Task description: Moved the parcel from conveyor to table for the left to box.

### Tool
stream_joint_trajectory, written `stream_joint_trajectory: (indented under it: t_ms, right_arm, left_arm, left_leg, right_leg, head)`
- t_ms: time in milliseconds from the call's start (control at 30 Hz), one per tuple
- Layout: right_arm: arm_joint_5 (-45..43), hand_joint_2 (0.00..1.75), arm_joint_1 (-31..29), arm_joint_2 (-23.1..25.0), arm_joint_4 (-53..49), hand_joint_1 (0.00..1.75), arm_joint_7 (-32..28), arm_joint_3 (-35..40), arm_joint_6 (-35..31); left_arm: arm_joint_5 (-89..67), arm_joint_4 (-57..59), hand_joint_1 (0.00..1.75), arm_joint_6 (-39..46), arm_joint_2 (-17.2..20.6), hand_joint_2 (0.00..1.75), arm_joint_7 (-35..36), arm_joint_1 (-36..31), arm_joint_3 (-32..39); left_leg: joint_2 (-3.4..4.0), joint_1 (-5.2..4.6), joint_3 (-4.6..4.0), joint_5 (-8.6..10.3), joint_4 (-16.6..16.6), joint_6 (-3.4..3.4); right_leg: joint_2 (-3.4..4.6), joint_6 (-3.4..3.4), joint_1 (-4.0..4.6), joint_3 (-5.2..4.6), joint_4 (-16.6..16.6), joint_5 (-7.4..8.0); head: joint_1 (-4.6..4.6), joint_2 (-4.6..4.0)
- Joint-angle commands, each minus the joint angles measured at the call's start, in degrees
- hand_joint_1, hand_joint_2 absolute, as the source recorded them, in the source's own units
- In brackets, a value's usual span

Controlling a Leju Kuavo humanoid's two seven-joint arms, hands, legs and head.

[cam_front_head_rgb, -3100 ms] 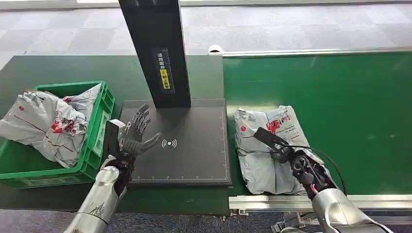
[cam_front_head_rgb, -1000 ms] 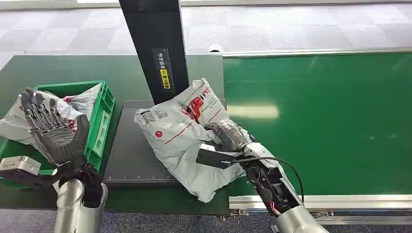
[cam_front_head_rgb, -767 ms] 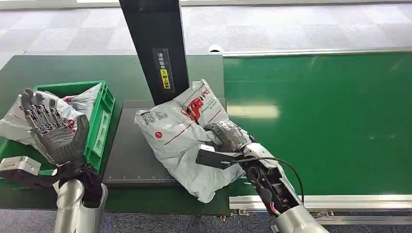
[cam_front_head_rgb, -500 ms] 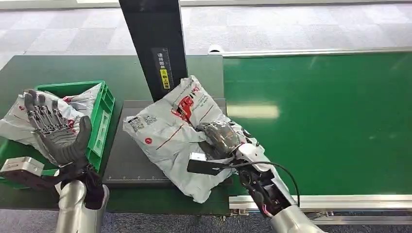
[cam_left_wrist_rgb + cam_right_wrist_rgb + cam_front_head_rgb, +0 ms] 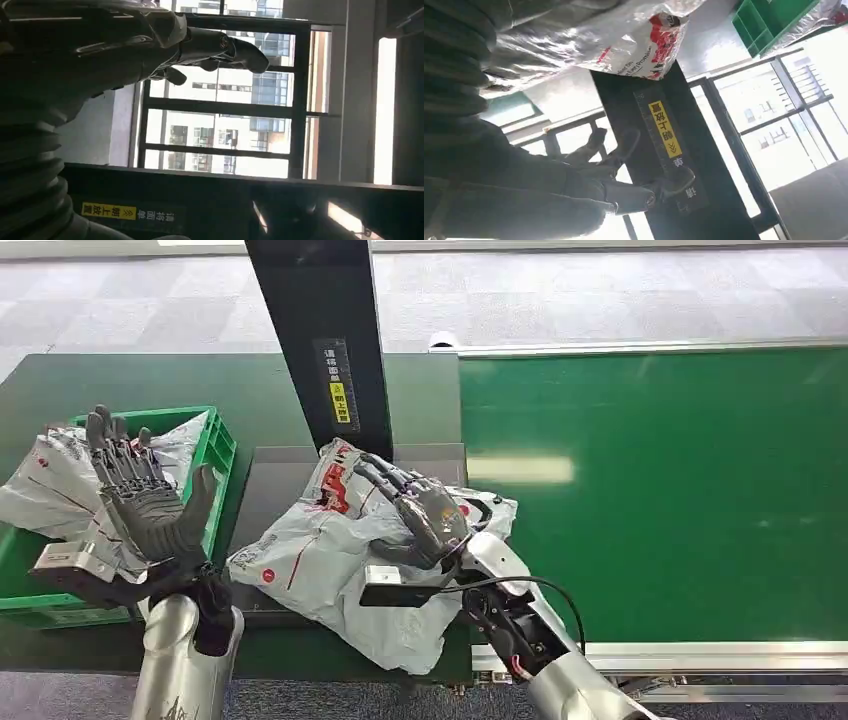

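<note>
Our right hand (image 5: 418, 518) lies on top of the parcel (image 5: 340, 550) with its fingers spread and reaching toward eleven o'clock; it grips nothing, and we read it as letting go, palm resting lightly on the crumpled grey wrapper. The parcel is off the conveyor (image 5: 660, 490) now and sits across the dark scanner plate (image 5: 275, 490) on the table (image 5: 120, 380), with its near corner hanging past the plate's front edge at about six o'clock and its right end touching the belt's margin. To finish this step well, we judge that the hand should lift straight up before it swings back toward three o'clock, so the loose film does not catch on a fingertip and get dragged toward the belt. The overhanging corner is the risk: a sideways brush could tip the soft bag off the front. At twelve o'clock from the parcel stands the black post (image 5: 325, 340) with its yellow label, close enough that we should avoid rising into it. Our left hand (image 5: 145, 502) waits at nine o'clock, raised, empty, palm up and fingers apart, in front of the green box (image 5: 212, 475), which already holds another grey parcel (image 5: 50, 490); it has free reach to the new one.
</note>
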Motion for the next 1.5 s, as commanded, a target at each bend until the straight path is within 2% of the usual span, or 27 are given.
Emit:
stream_joint_trajectory:
  t_ms: [33, 100, 133, 200, 233, 267, 333, 400, 433, 633, 867, 933, 1000, 1067, 1133, 1300, 1367, 1400, 1500]
  right_arm:
    - [-2.28, 1.75, -2.92, -0.1, 4.86, 0.0, 0.46, -1.82, 1.13]
    - [-4.18, 1.75, -2.79, 0.29, 5.15, 0.0, 3.68, -3.41, 3.75]
    - [-6.93, 1.75, -2.25, 0.61, 4.35, 0.0, 3.33, -5.35, 5.07]
    - [-18.28, 1.75, -0.61, 1.38, 0.99, 0.0, -1.68, -12.37, 12.27]
    - [-21.04, 1.75, -0.21, 1.4, -0.23, 0.0, -2.32, -13.87, 14.28]
    - [-27.52, 1.75, 0.54, 1.4, -2.66, 0.0, -2.18, -16.84, 19.98]
    - [-39.86, 1.75, 1.28, 0.28, -5.88, 0.0, 0.62, -20.46, 31.15]
    - [-43.6, 1.75, 1.45, -1.37, -6.9, 0.0, 0.56, -20.86, 34.09]
    - [-43.8, 1.75, 1.46, -1.68, -6.91, 0.0, 0.51, -20.84, 34.28]
    - [-43.83, 1.75, 1.63, -1.65, -6.79, 0.0, 0.49, -20.68, 34.29]
    - [-43.79, 1.75, 1.6, -1.49, -6.78, 0.0, 0.54, -20.55, 34.25]
    - [-46.56, 1.75, 1.79, -2.14, -7.21, 0.0, -0.15, -21.58, 32.84]
    - [-53.55, 1.75, 2.31, -2.72, -8.59, 0.0, 1.5, -23.54, 34.19]
    - [-56.91, 1.75, 2.93, -3.88, -9.99, 0.0, 3.44, -21.57, 35.16]
    - [-57.71, 1.75, 4.37, -4.69, -13.0, 0.0, 1.66, -19.65, 32.0]
    - [-60.28, 1.75, 6.69, -6.17, -17.13, 0.0, 2.81, -19.24, 29.82]
    - [-60.27, 1.75, 6.76, -6.27, -17.11, 0.0, 2.79, -19.27, 29.81]
    - [-60.27, 1.75, 6.79, -6.26, -17.08, 0.0, 2.78, -19.26, 29.8]
    - [-60.27, 1.75, 6.79, -6.26, -17.08, 0.0, 2.78, -19.26, 29.8]
  left_arm:
    - [-0.33, 4.52, 0.0, -0.27, 0.72, 1.75, 0.15, -1.49, -1.18]
    - [-0.64, 3.71, 0.0, 0.02, 0.77, 1.75, 0.15, -0.45, -1.44]
    - [-0.71, 3.35, 0.0, 0.13, 0.86, 1.75, 0.15, -0.02, -1.57]
    - [-0.76, 3.12, 0.0, 0.08, 0.99, 1.75, 0.15, 0.56, -1.93]
    - [-0.74, 3.43, 0.0, -0.09, 1.05, 1.75, 0.15, 0.6, -2.1]
    - [-0.55, 4.3, 0.0, -0.55, 1.34, 1.75, 0.15, 0.36, -2.64]
    - [-3.6, 10.65, 0.0, -5.71, 5.43, 1.75, 0.15, -1.18, -8.67]
    - [-5.91, 16.02, 0.0, -8.13, 7.3, 1.75, 0.48, -2.48, -11.71]
    - [-6.12, 16.45, 0.0, -8.13, 7.32, 1.75, 0.18, -2.49, -11.82]
    - [-6.18, 16.47, 0.0, -8.09, 7.33, 1.75, 0.15, -2.49, -11.78]
    - [-6.18, 16.49, 0.0, -8.1, 7.33, 1.75, 0.15, -2.52, -11.76]
    - [-9.76, 17.97, 0.0, -9.17, 8.29, 1.75, 1.15, -2.51, -13.85]
    - [-14.31, 19.83, 0.0, -13.46, 9.65, 1.75, 4.08, -2.33, -16.61]
    - [-21.41, 23.92, 0.0, -15.91, 10.95, 1.75, 8.41, -3.21, -19.68]
    - [-31.73, 29.43, 0.0, -13.84, 11.56, 1.75, 13.29, -4.59, -23.23]
    - [-46.08, 37.09, 0.0, -5.19, 10.83, 1.75, 24.52, -7.94, -25.28]
    - [-46.08, 37.09, 0.0, -5.2, 10.81, 1.75, 24.52, -8.03, -25.24]
    - [-46.08, 37.08, 0.0, -5.2, 10.86, 1.75, 24.52, -8.12, -25.17]
    - [-46.08, 37.08, 0.0, -5.2, 10.86, 1.75, 24.52, -8.12, -25.17]
  left_leg:
    - [-0.01, -0.05, 0.1, 0.03, -0.08, 0.01]
    - [0.02, -0.05, 0.11, 0.03, -0.09, 0.02]
    - [0.03, -0.05, 0.1, 0.01, -0.07, 0.02]
    - [0.05, -0.05, 0.15, 0.02, -0.11, 0.02]
    - [0.03, -0.05, 0.1, 0.02, -0.1, 0.02]
    - [0.01, -0.05, 0.09, 0.01, -0.09, 0.02]
    - [-0.06, -0.05, 0.03, 0.02, -0.06, 0.01]
    - [-0.16, -0.07, 0.07, 0.05, -0.09, 0.01]
    - [-0.3, -0.08, 0.16, 0.12, -0.21, 0.02]
    - [0.1, -0.06, 0.19, 0.04, -0.15, 0.02]
    - [0.12, -0.03, 0.11, 0.01, -0.06, 0.02]
    - [0.1, -0.04, 0.14, 0.03, -0.11, 0.03]
    - [0.02, -0.05, 0.14, 0.04, -0.1, 0.03]
    - [-0.02, -0.07, 0.19, 0.06, -0.17, 0.04]
    - [-0.05, -0.08, 0.19, 0.07, -0.16, 0.04]
    - [-0.03, -0.06, 0.1, 0.03, -0.07, 0.01]
    - [-0.12, -0.07, 0.19, 0.06, -0.16, 0.01]
    - [0.05, -0.03, 0.08, 0.0, -0.03, 0.01]
    - [0.08, -0.04, 0.09, 0.01, -0.05, 0.01]
  right_leg:
    - [-0.12, 0.05, -0.05, 0.1, -0.04, -0.01]
    - [-0.11, 0.06, -0.04, 0.11, -0.05, 0.0]
    - [-0.07, 0.05, -0.04, 0.09, -0.03, -0.01]
    - [-0.11, 0.08, -0.04, 0.15, -0.09, -0.01]
    - [-0.09, 0.06, -0.05, 0.1, -0.06, -0.01]
    - [-0.1, 0.06, -0.04, 0.09, -0.04, -0.02]
    - [-0.14, 0.04, -0.05, 0.04, -0.01, -0.03]
    - [-0.24, 0.04, -0.06, 0.1, -0.03, -0.05]
    - [-0.45, 0.07, -0.07, 0.25, -0.15, -0.04]
    - [-0.1, 0.06, -0.06, 0.18, -0.11, -0.01]
    - [-0.01, 0.05, -0.03, 0.08, -0.04, -0.01]
    - [-0.06, 0.07, -0.03, 0.12, -0.08, -0.01]
    - [-0.14, 0.07, -0.04, 0.14, -0.07, -0.02]
    - [-0.2, 0.08, -0.05, 0.19, -0.13, -0.02]
    - [-0.21, 0.08, -0.06, 0.22, -0.15, -0.01]
    - [-0.15, 0.03, -0.06, 0.11, -0.06, -0.04]
    - [-0.31, 0.06, -0.07, 0.23, -0.13, -0.05]
    - [-0.06, 0.03, -0.04, 0.07, -0.03, -0.02]
    - [-0.01, 0.04, -0.05, 0.05, -0.03, -0.01]
  head:
    - [0.0, 0.0]
    - [-0.02, 0.0]
    - [-0.02, 0.0]
    - [-0.02, 0.0]
    - [0.0, 0.0]
    - [-0.02, 0.0]
    - [-0.02, 0.0]
    - [-0.02, 0.0]
    - [0.0, 0.0]
    - [0.0, 0.0]
    - [-0.02, 0.0]
    - [-0.02, 0.0]
    - [-0.02, 0.0]
    - [-0.02, 0.0]
    - [0.0, 0.0]
    - [-0.02, 0.0]
    - [0.0, 0.0]
    - [-0.02, 0.0]
    - [-0.02, 0.0]
